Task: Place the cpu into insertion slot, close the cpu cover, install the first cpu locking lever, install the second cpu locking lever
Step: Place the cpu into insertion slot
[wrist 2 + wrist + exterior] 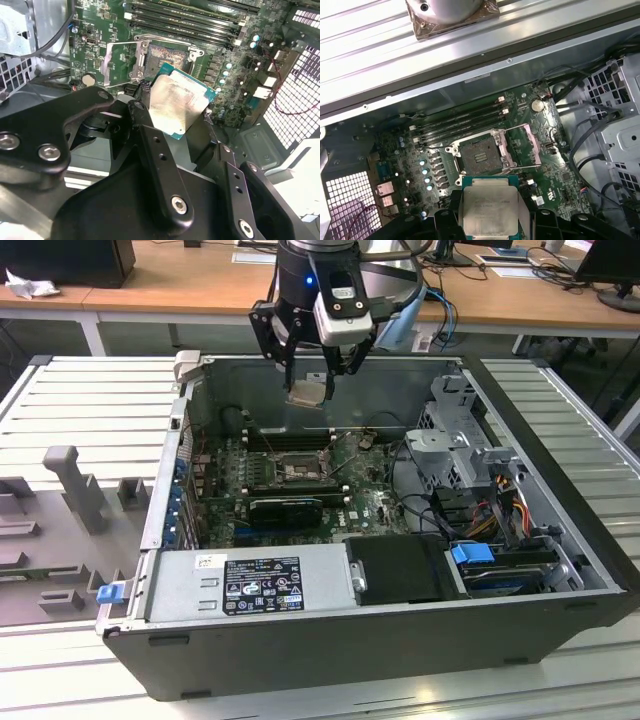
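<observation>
My gripper point(310, 388) is shut on the cpu point(308, 393), a small square chip with a pale silver top, and holds it in the air above the back of the open computer case. In both wrist views the cpu point(177, 102) point(490, 205) sits clamped by its edges between the black fingers point(139, 114). The insertion slot point(291, 469) point(166, 54) point(480, 157) lies bare on the green motherboard below the chip. The cpu cover point(120, 61) point(526, 145) is swung open beside the slot. Thin wire levers point(536, 164) stand loose by it.
Long black memory slots point(460, 125) run beside the socket, and a black ridged card point(285, 508) lies in front of it. A grey drive cage point(455, 445) with cables fills the case's right side, and a power supply point(255, 585) the front. A grey fixture tray point(60, 530) sits left of the case.
</observation>
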Action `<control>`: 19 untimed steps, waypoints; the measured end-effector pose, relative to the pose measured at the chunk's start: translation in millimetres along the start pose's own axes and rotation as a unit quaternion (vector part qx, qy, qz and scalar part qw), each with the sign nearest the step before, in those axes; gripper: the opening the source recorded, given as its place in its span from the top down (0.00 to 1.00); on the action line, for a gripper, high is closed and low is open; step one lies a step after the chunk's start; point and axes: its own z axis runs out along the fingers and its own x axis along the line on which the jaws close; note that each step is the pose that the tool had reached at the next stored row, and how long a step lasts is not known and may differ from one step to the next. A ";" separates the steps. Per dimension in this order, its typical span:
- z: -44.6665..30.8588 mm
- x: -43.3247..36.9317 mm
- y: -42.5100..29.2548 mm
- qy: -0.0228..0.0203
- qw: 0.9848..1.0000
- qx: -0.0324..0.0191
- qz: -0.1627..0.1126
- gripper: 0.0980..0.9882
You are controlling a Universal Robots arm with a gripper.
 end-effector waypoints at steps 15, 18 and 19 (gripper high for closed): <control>0.0 0.0 0.0 -0.003 1.000 -0.001 0.031 0.52; 0.0 0.0 0.0 -0.003 0.999 -0.001 0.038 0.52; 0.0 0.0 0.0 -0.004 0.999 -0.001 0.040 0.52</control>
